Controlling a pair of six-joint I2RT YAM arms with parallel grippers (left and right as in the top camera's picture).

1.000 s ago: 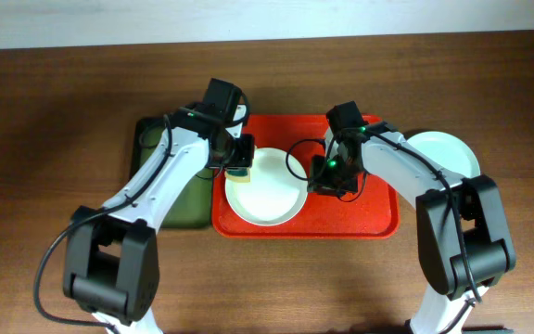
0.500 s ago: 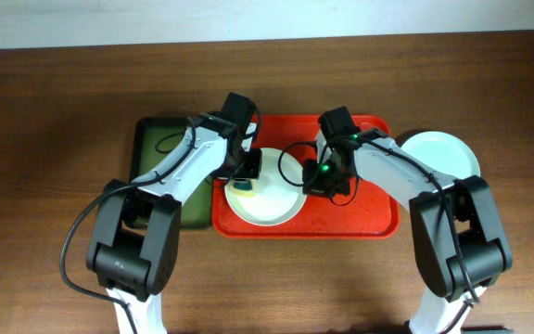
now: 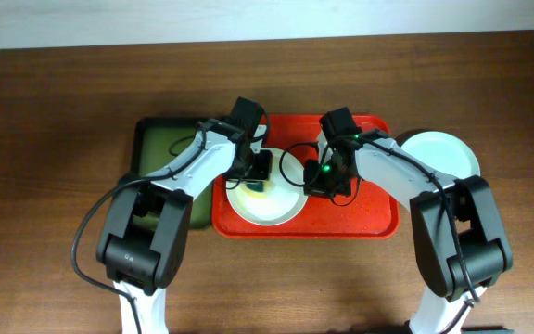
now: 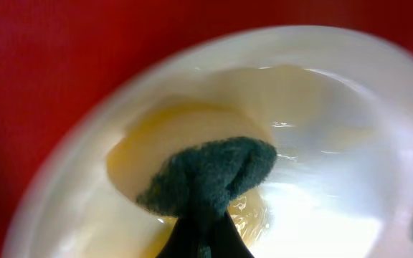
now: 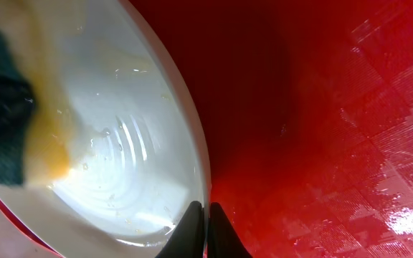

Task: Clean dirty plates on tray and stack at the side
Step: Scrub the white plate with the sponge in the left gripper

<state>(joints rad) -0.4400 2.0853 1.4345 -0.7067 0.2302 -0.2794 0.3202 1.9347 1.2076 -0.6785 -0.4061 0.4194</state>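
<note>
Left of the red tray (image 3: 378, 221), touching its edge, a green tray (image 3: 160, 176) lies on the table (image 3: 54, 139). Over the red tray's left half the left gripper (image 3: 260, 169) reaches down, its fingers clamped together on a sponge (image 3: 254, 186), yellow with a dark green scrub face. The sponge presses into the left part of a white plate (image 3: 272, 206) that sits in the red tray's left half, near the front rim. From the left wrist the sponge (image 4: 206, 175) shows green side up, pinched at the bottom edge by the left gripper (image 4: 205, 242), with a wet yellowish patch around it on the plate (image 4: 335, 107) and the red tray (image 4: 49, 57) behind. At the plate's right edge, about the middle of the red tray, the right gripper (image 3: 327, 181) comes down. Its wrist view shows the right gripper (image 5: 206, 223) closed on the rim of the plate (image 5: 120, 165), one fingertip on each side, with wet red tray (image 5: 321, 107) floor alongside and the sponge (image 5: 6, 122) at the far left. Right of the red tray, off it and just beside its back corner, a second plate (image 3: 448, 153) rests on the table.
</note>
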